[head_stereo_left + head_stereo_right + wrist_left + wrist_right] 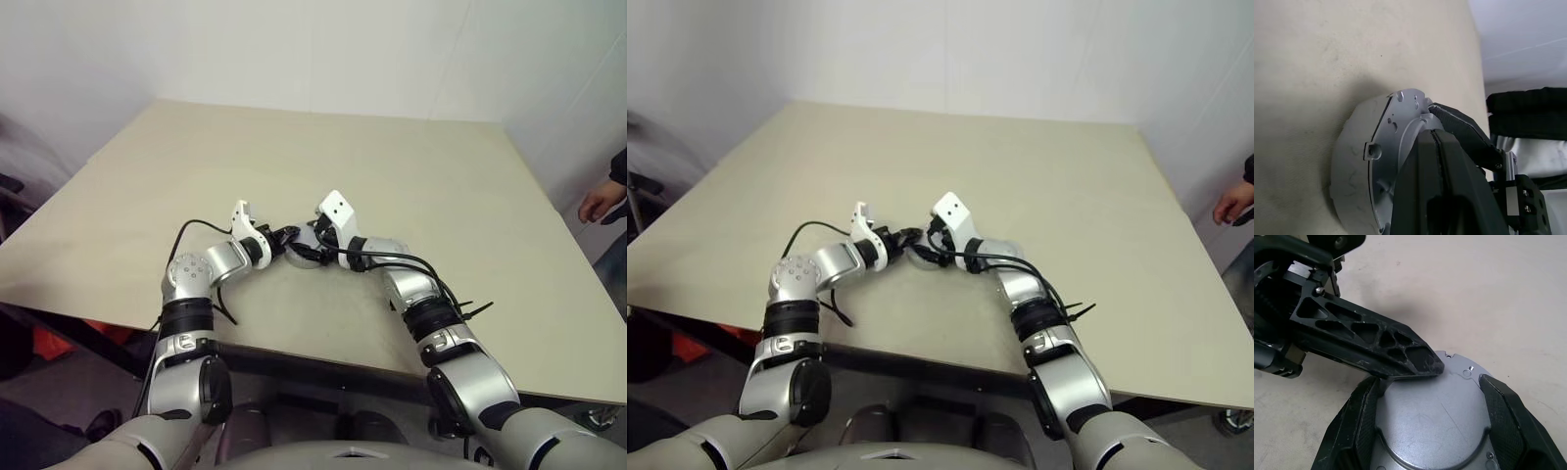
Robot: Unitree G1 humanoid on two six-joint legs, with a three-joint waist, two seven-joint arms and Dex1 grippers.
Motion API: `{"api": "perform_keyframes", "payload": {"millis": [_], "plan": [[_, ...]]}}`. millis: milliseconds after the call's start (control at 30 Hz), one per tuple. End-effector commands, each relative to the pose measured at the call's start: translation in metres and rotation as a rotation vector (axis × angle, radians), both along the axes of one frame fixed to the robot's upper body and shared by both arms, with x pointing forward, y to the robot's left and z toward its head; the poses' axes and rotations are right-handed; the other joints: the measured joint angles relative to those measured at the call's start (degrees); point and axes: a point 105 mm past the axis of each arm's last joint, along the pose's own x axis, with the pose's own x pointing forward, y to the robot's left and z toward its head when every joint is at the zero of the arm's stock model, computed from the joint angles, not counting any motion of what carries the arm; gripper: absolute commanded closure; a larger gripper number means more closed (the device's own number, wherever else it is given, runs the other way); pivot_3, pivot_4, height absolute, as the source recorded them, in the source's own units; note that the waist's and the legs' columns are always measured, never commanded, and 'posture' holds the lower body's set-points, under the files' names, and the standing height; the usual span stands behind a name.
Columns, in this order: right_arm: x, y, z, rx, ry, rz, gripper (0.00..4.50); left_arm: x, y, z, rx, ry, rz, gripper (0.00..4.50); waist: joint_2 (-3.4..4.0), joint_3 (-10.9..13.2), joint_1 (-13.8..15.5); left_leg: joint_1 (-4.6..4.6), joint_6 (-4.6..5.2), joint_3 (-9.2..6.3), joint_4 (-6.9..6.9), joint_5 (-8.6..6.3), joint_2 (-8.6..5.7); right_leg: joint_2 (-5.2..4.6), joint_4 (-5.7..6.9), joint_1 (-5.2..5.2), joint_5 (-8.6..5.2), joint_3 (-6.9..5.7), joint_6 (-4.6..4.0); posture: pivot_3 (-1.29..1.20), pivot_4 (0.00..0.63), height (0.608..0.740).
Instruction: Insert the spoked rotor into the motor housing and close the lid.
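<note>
beige table [411, 166] — white walls [323, 49]

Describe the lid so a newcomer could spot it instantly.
On the beige table, look where the two grippers meet near the front edge. The lid is the flat silvery disc between the right gripper fingers, with the shut left gripper tip pressing on its face.

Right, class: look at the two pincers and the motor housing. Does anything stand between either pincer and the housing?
Nothing visible does. The right pincer straddles the motor housing, one finger on each side of it. The left pincer, shut, has its tip on the flat silvery face near the rim. The table around them is bare.
</note>
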Motion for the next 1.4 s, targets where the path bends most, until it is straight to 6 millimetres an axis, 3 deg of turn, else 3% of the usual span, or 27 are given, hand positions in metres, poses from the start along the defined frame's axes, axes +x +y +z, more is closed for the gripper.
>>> {"api": "perform_keyframes", "payload": {"millis": [33, 333, 367, 433, 467, 733, 900, 1000, 1267, 1400], "plan": [[-0.001, -0.003, -0.006, -0.011, 0.025, -0.014, 1.35, -0.004, 0.0, -0.013, 0.036, 0.07, -0.013, 4.48, 0.0, 0.0, 0.0, 0.01, 0.0, 0.0, 0.0, 0.0, 0.0, 0.0, 0.0, 0.0, 0.0, 0.0, 0.0, 0.0, 0.0, 0.74], [-0.002, -0.001, 0.003, 0.056, 0.076, -0.002, 1.35, -0.003, 0.005, -0.014, 0.037, 0.081, 0.012, 4.48, 0.0, 0.0, 0.02, 0.01, 0.0, -0.01, -0.01, 0.0, 0.0, 0.0, 0.0, 0.02, 0.0, 0.0, 0.0, 0.0, 0.0, 0.74], [-0.002, -0.001, 0.004, 0.06, 0.081, 0.003, 0.64, -0.003, 0.005, -0.013, 0.038, 0.081, 0.014, 4.5, 0.0, 0.0, 0.06, 0.01, 0.0, -0.01, -0.01, 0.0, 0.0, 0.0, -0.01, 0.01, -0.01, 0.0, 0.01, 0.0, 0.0, 0.74], [-0.002, -0.001, 0.007, 0.058, 0.076, 0.01, 0.07, -0.003, 0.005, -0.013, 0.039, 0.078, 0.014, 4.5, 0.0, 0.0, 0.08, 0.0, 0.01, -0.01, -0.02, -0.01, -0.01, 0.0, -0.04, -0.01, 0.0, 0.0, 0.0, 0.0, 0.0, 0.74], [0.0, -0.001, 0.009, 0.053, 0.061, -0.004, 0.03, -0.003, 0.005, -0.012, 0.039, 0.077, 0.014, 4.5, 0.0, 0.0, 0.08, 0.0, 0.02, -0.02, -0.02, -0.01, -0.01, -0.01, -0.04, -0.02, 0.0, 0.0, 0.0, 0.0, 0.0, 0.74], [0.002, 0.004, 0.034, 0.152, 0.02, 0.007, 0.03, -0.003, 0.003, -0.011, 0.032, 0.074, 0.009, 4.5, 0.02, 0.01, 0.09, -0.03, 0.01, -0.01, -0.03, -0.01, -0.01, -0.01, -0.04, -0.09, -0.01, 0.0, 0.01, 0.0, 0.0, 0.74], [0.006, -0.001, 0.083, 0.415, -0.007, 0.004, 0.03, -0.006, -0.004, -0.007, 0.01, 0.061, -0.03, 4.5, 0.03, 0.03, 0.14, -0.38, 0.01, -0.03, -0.03, 0.0, 0.0, 0.0, -0.04, -0.46, 0.04, -0.01, -0.07, 0.0, 0.0, 0.74], [0.009, -0.007, 0.101, 0.493, -0.015, -0.016, 0.03, -0.005, -0.004, -0.006, 0.009, 0.057, -0.03, 4.5, 0.04, 0.04, 0.18, -0.98, -0.15, -0.05, 0.05, 0.11, -0.01, 0.0, 0.03, -1.06, 0.28, -0.02, -0.42, 0.0, 0.0, 0.74], [0.016, -0.022, 0.119, 0.535, -0.043, -0.055, 0.03, -0.002, -0.004, -0.004, -0.005, 0.05, -0.029, 4.5, 0.04, 0.04, 0.23, -1.51, -0.15, -0.01, 0.13, 0.13, 0.0, 0.0, 0.03, -1.47, 0.27, -0.07, -0.41, 0.0, 0.0, 0.74], [0.016, -0.023, 0.118, 0.533, -0.044, -0.06, 0.03, -0.002, -0.006, -0.002, -0.022, 0.047, -0.041, 4.5, 0.23, 0.16, 0.35, -1.58, -0.1, -0.01, 0.33, 0.1, -0.05, -0.02, 0.08, -1.5, 0.35, -0.03, -0.3, 0.0, 0.0, 0.74]]}}
